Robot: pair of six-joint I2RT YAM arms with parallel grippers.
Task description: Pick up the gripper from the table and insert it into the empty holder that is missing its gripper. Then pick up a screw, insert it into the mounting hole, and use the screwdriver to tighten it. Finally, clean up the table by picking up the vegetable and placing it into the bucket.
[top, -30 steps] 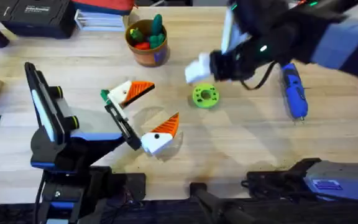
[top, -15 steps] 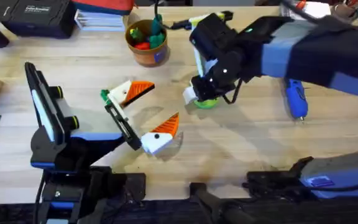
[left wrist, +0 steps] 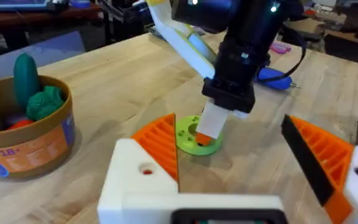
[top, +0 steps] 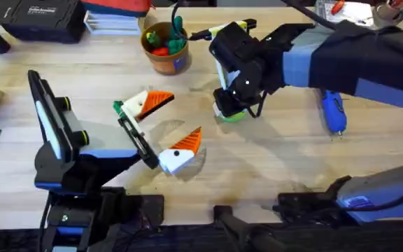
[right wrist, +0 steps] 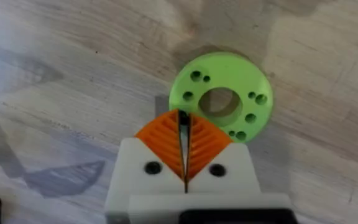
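Wooden bench point(top: 271, 161) holds the green disc point(right wrist: 221, 98), right under the right arm's fingers point(right wrist: 184, 124), pressed shut.

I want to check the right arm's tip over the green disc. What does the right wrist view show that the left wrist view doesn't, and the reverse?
Right wrist view: the right gripper has its orange pads pressed together, over the rim of the green disc, whose small holes show. Left wrist view: the bucket with vegetables, the screwdriver and the left gripper, open. Both: disc, right gripper, wooden table.
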